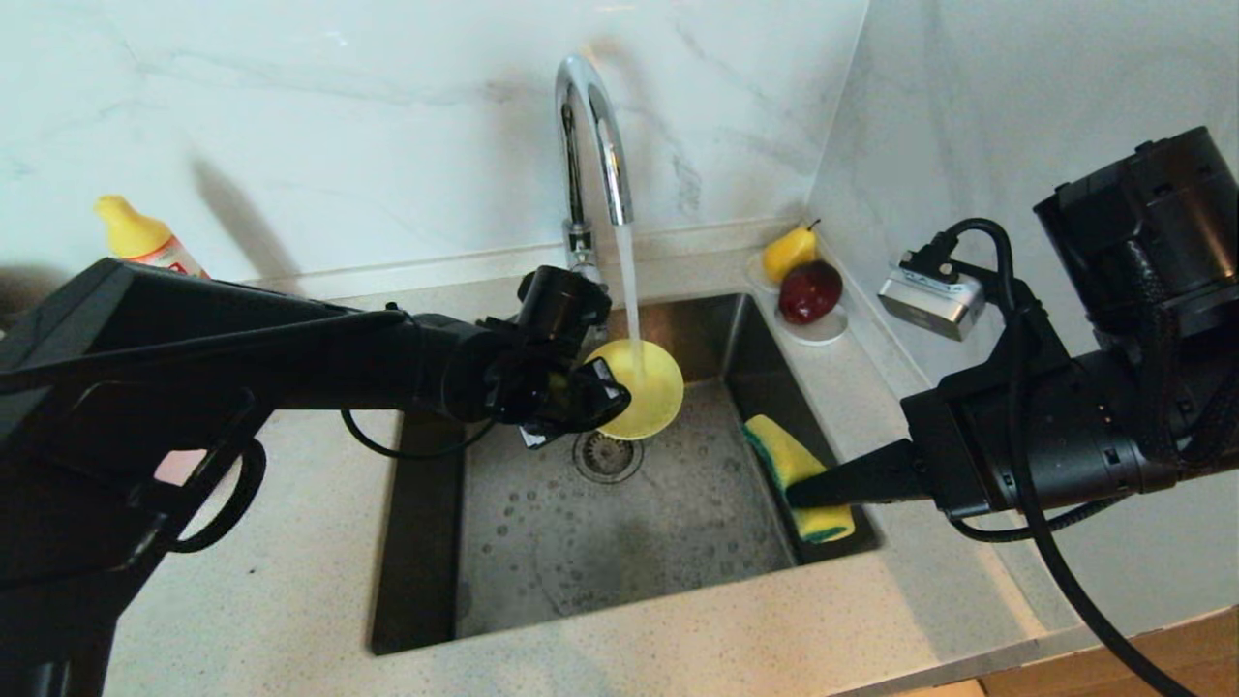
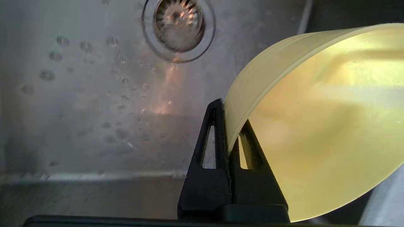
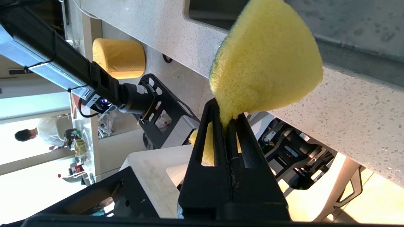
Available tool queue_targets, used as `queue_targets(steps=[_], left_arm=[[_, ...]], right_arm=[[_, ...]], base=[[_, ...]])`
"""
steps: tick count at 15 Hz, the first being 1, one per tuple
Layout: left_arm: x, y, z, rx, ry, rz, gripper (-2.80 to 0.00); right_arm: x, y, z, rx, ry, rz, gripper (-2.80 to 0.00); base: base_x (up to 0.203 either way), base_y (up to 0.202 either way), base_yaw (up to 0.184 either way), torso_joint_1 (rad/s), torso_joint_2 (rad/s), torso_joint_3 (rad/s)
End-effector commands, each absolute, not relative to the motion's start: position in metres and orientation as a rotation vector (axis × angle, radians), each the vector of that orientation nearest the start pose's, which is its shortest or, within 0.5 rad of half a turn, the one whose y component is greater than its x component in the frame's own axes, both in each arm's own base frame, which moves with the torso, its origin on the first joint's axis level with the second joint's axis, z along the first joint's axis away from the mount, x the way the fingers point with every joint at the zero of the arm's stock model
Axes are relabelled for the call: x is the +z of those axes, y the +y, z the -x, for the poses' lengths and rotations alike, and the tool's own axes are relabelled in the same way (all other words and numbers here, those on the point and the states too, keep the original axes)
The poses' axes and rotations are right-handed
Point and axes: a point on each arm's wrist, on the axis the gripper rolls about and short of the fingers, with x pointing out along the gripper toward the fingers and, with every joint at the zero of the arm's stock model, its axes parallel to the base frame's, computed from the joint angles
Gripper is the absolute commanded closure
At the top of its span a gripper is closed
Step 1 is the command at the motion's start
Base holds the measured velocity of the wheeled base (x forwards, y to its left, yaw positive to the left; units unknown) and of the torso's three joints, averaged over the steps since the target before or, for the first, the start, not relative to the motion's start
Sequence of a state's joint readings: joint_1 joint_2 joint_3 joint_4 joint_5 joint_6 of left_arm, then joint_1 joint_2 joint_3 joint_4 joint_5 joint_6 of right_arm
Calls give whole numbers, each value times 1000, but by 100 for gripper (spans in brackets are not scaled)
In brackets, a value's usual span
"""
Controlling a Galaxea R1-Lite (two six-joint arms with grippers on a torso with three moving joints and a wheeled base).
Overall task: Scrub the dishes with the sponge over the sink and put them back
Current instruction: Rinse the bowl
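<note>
A yellow bowl point(image 1: 644, 389) hangs tilted over the sink point(image 1: 629, 523) under the running tap point(image 1: 590, 136), water falling into it. My left gripper point(image 1: 600, 397) is shut on the bowl's rim; in the left wrist view the fingers point(image 2: 217, 135) pinch the bowl's point(image 2: 315, 126) wall above the drain point(image 2: 178, 25). My right gripper point(image 1: 803, 492) is shut on the yellow sponge point(image 1: 794, 474) with its green layer, at the sink's right edge. In the right wrist view the sponge point(image 3: 265, 60) bulges beyond the closed fingers point(image 3: 217, 132). A bit of what is likely the pink bowl shows through the gap in my left arm; the blue bowl is out of view.
A white saucer point(image 1: 818, 332) with a yellow pear point(image 1: 789, 252) and a dark red fruit point(image 1: 811, 290) sits at the back right corner. A yellow-capped bottle point(image 1: 140, 237) stands at the back left. Walls close in behind and on the right.
</note>
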State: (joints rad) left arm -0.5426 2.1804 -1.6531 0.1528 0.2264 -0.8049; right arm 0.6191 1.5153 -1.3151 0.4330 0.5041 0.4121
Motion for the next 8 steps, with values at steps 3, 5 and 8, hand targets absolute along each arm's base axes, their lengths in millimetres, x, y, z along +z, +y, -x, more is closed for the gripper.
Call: queue_targets(steps=[3,5,8], left_arm=[[160,-222,-378,-21,724,515,0],[159,-221,-376,-7,747,519,0],[155,-220,-376,16,763,540,0]], right_arm=[[281,154,-197,932,877,-319,0],[280,154,-197,930,880,-320,0],[280,153,-198,926,880,-324,0]], base=[[0,0,0,0,0,0],[0,0,0,0,0,0],[0,0,0,0,0,0]])
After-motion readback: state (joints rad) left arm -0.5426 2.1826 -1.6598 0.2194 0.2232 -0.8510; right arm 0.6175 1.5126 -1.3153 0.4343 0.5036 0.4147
